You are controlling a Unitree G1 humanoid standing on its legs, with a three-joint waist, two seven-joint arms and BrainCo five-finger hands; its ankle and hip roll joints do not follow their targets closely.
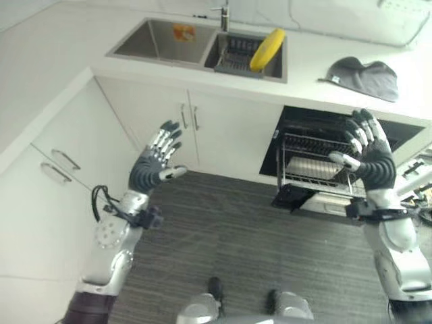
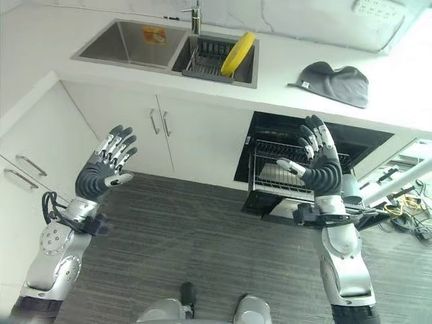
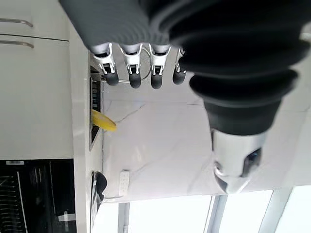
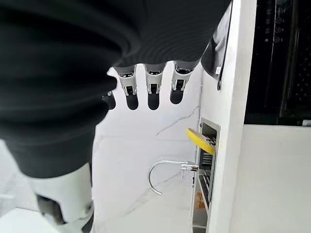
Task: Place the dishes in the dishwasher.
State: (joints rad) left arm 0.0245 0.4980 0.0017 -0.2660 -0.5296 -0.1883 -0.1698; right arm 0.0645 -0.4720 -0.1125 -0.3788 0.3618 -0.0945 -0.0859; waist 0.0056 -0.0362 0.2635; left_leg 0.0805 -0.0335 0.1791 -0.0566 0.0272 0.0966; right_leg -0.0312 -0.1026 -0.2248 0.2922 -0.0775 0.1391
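Bright, even daylight fills the scene. The white tabletop [image 1: 61, 61] is washed out with glare, and the window [image 3: 194, 213] beyond the left hand [image 3: 141, 63] is overexposed. Both head views bend lines at the edges.

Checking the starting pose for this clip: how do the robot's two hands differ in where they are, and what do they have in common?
The left hand is raised in front of the white cabinet doors under the sink; the right hand is raised in front of the open dishwasher and its wire rack. In the head views the right hand sits nearer the grey cloth on the counter, the left nearer the sink. Both are open, fingers straight, holding nothing.
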